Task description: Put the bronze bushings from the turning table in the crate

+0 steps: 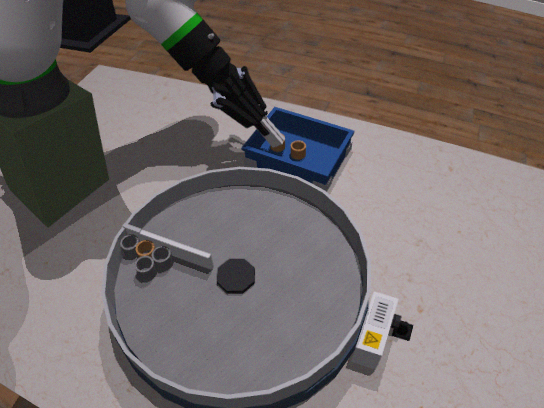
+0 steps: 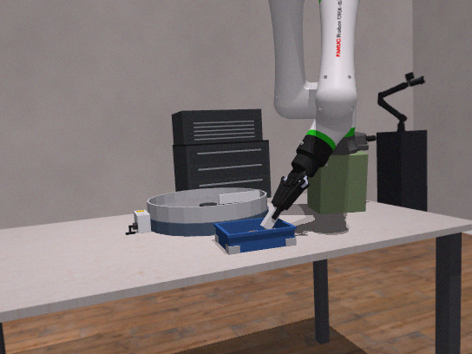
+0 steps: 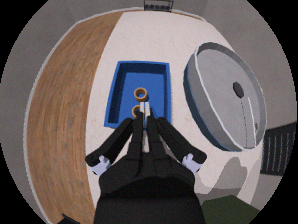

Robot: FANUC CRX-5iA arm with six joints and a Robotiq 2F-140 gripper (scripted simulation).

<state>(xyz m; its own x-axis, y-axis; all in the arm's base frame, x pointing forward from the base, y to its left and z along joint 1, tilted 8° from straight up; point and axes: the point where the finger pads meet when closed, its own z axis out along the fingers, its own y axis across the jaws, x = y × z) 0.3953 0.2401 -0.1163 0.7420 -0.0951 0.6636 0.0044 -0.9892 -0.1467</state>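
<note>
claw (image 1: 274,141) is reaching down into the blue crate (image 1: 334,131), fingers pinched narrow on a bronze bushing's (image 1: 278,147) wall to set it beside another (image 1: 298,149); one more bronze (image 1: 145,247) is sitting among steel bushings (image 1: 145,265) on the turning table (image 1: 280,240).
</note>
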